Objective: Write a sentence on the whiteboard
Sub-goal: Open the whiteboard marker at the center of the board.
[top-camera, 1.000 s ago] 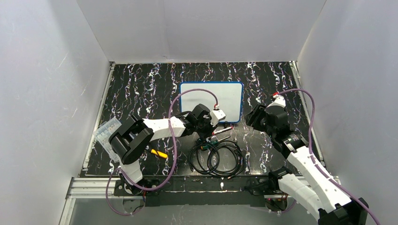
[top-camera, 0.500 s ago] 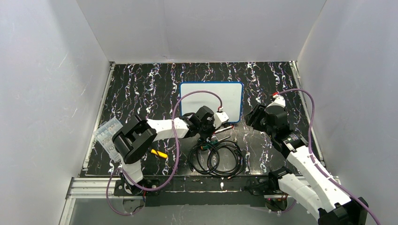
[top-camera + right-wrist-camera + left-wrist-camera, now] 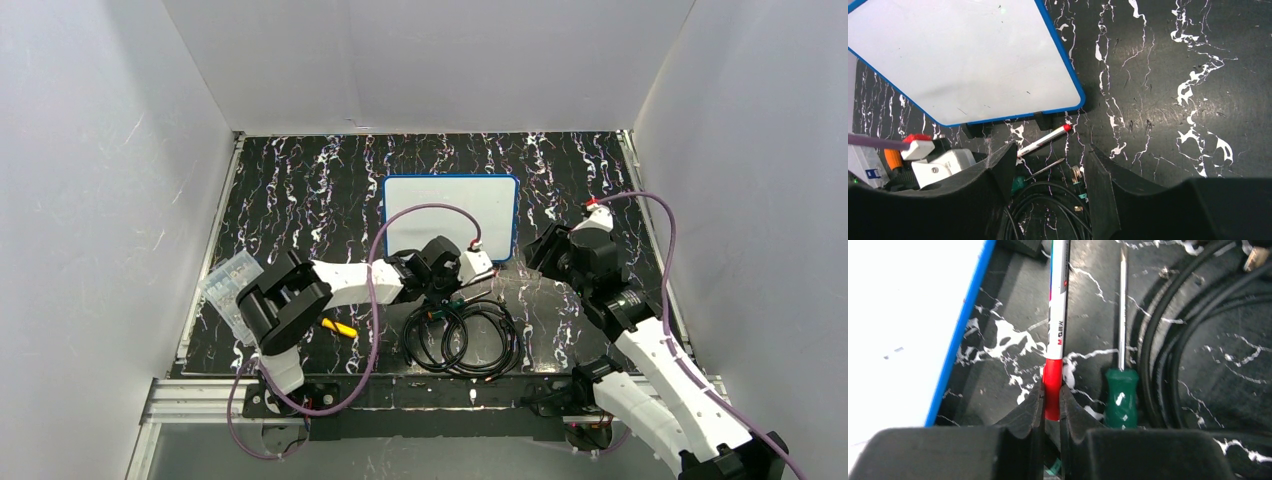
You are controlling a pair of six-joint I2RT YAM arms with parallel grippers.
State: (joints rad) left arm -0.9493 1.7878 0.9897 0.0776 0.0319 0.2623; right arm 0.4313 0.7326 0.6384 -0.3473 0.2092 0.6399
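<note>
The whiteboard (image 3: 450, 215), blue-framed, lies flat mid-table; its face is blank and no sentence shows on it. It also shows in the right wrist view (image 3: 963, 60) and the left wrist view (image 3: 903, 315). A red-and-white marker (image 3: 478, 277) lies on the table just in front of the board's near edge. My left gripper (image 3: 1051, 392) is low at the table, its jaws closed on the marker's red end (image 3: 1052, 390). My right gripper (image 3: 1050, 155) is open and empty, held above the table right of the board (image 3: 545, 262).
A green-handled screwdriver (image 3: 1121, 395) lies right beside the marker. A coil of black cable (image 3: 462, 338) lies near the front edge. A yellow-handled tool (image 3: 338, 327) and a clear plastic box (image 3: 228, 285) lie at the left. White walls enclose the table.
My left gripper has closed on the marker's red end. The marker and board lie where they were. My right arm has barely shifted.
</note>
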